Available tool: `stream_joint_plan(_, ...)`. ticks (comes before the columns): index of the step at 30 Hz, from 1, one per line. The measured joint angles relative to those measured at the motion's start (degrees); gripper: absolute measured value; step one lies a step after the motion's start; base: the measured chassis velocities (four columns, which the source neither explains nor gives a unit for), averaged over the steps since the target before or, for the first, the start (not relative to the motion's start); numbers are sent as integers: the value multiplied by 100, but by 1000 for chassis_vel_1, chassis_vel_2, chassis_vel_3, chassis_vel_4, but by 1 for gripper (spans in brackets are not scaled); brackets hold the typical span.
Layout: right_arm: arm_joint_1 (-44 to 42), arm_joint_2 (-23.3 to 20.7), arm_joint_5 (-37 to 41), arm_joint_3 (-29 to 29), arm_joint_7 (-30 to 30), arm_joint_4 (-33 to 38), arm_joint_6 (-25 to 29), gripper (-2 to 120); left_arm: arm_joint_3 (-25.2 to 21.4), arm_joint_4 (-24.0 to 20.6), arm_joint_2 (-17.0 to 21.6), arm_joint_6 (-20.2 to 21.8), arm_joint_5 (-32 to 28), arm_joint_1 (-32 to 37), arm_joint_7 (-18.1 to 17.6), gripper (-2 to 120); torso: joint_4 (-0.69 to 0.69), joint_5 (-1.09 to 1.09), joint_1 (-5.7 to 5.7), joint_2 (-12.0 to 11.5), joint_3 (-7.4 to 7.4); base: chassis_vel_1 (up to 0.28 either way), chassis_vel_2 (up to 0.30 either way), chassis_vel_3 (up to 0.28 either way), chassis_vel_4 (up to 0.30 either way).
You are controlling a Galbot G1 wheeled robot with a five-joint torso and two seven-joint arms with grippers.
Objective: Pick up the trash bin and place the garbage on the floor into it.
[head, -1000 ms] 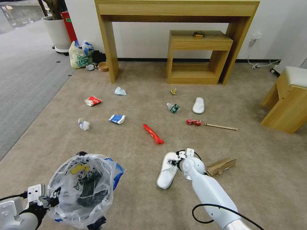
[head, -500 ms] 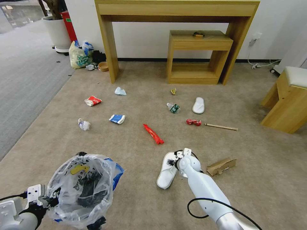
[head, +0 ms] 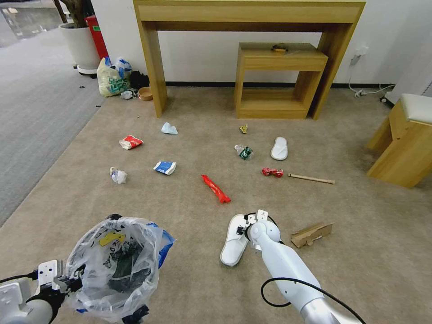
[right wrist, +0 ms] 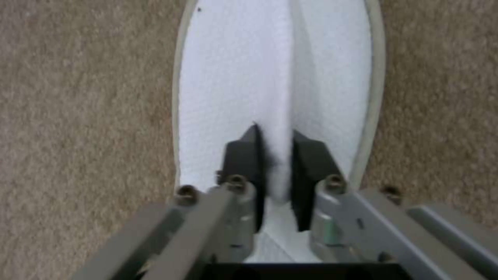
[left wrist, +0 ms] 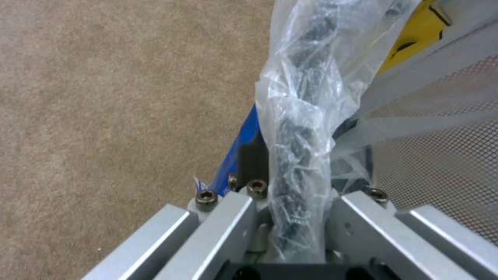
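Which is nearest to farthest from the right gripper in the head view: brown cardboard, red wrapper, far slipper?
From the right gripper:
1. Red wrapper, just ahead, slightly left.
2. Brown cardboard, to its right; close call with the wrapper.
3. Far slipper, well ahead, slightly right.

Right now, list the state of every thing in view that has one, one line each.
trash bin: held up off the floor, bag lining open.
left gripper: shut on the bin's rim.
right gripper: shut on a pinched fold of the near slipper.
far slipper: flat on the carpet, untouched.
red wrapper: lying on the carpet.
cardboard: crushed, on the carpet.
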Motion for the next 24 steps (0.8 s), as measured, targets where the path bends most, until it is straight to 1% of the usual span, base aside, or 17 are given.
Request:
stream_joint_plan(1,0,0,0,0,0,0,0,8,0,0,0,0,0,0,0,0,0,0,0,0,0,0,0,0,0)
stream_joint_plan(3,-12,-2,-14,25,-7,-4,9,0,3,-2,-1,0,0,-1,2,0,0,0,0,0,0,0,0,0,0)
stream_joint_plan(10,-129,-71,-59,96,-17,147,72,0,17,-22,-8,0,3,-12,5,0,0,0,0,0,0,0,0,0,0)
stream_joint_plan(13,-300,-188,-174,96,-88,488,160,0,16,-27,10,0,3,-25,2,0,0,0,0,0,0,0,0,0,0)
stream_joint_plan(14,-300,-188,-174,96,-88,488,160,0,16,-27,10,0,3,-25,2,0,0,0,0,0,0,0,0,0,0)
stream_joint_plan(17,-462,-335,-363,77,-236,928,310,0,16,-28,21,0,1,-33,-14,0,0,0,0,0,0,0,0,0,0)
stream_joint_plan(18,-462,-335,-363,77,-236,928,310,0,16,-28,21,0,1,-33,-14,0,0,0,0,0,0,0,0,0,0)
stream_joint_plan(21,-592,-525,-495,59,-423,1551,427,0,37,-35,32,0,8,-35,-20,0,0,0,0,0,0,0,0,0,0)
stream_joint_plan(22,-592,-525,-495,59,-423,1551,427,0,37,-35,32,0,8,-35,-20,0,0,0,0,0,0,0,0,0,0)
stream_joint_plan(24,-620,-646,-535,31,-556,1937,469,0,60,-36,55,0,16,-50,-21,0,0,0,0,0,0,0,0,0,0)
